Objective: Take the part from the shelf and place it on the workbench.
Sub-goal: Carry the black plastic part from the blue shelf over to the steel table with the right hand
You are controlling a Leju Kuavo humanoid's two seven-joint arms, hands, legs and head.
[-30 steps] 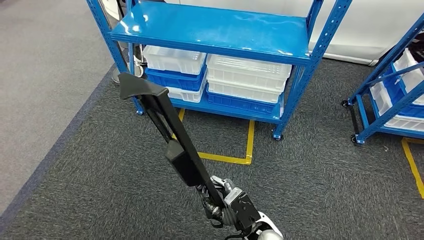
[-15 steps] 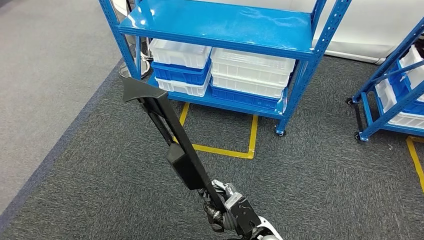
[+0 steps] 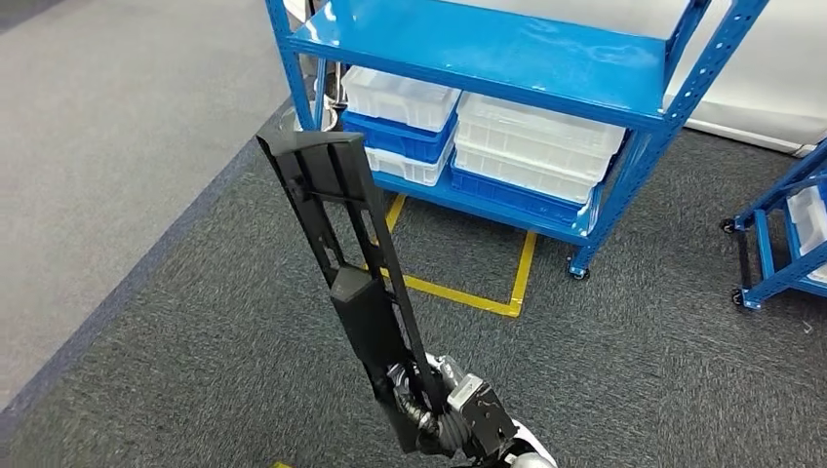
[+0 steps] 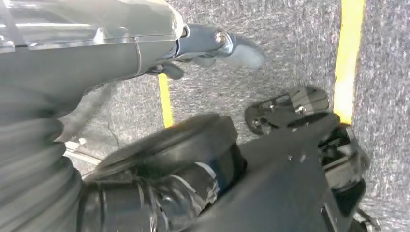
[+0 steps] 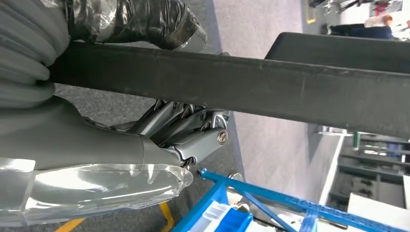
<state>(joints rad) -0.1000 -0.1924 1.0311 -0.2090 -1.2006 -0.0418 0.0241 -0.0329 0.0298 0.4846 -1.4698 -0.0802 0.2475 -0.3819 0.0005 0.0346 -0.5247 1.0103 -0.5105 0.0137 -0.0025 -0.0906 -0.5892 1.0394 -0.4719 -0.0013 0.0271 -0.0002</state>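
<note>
Right hand (image 3: 444, 414) holding the part (image 3: 346, 263) upright over the carpet (image 3: 195, 331), away from the shelf (image 3: 507, 58).

Head view: the long black part rises from the right hand, whose fingers are clamped on its lower end, and leans up and to the left, its wide top end in front of the shelf's left post; white and blue bins (image 3: 531, 156) sit on the lower level, and yellow tape (image 3: 468, 297) marks the floor before it. Left wrist view: the left hand (image 4: 145, 53) hangs over carpet and tape; whether its fingers are apart or together cannot be told. Right wrist view: the part (image 5: 241, 82) crosses the frame, fingers (image 5: 193, 123) pressed against it, the shelf (image 5: 270, 198) beyond.
</note>
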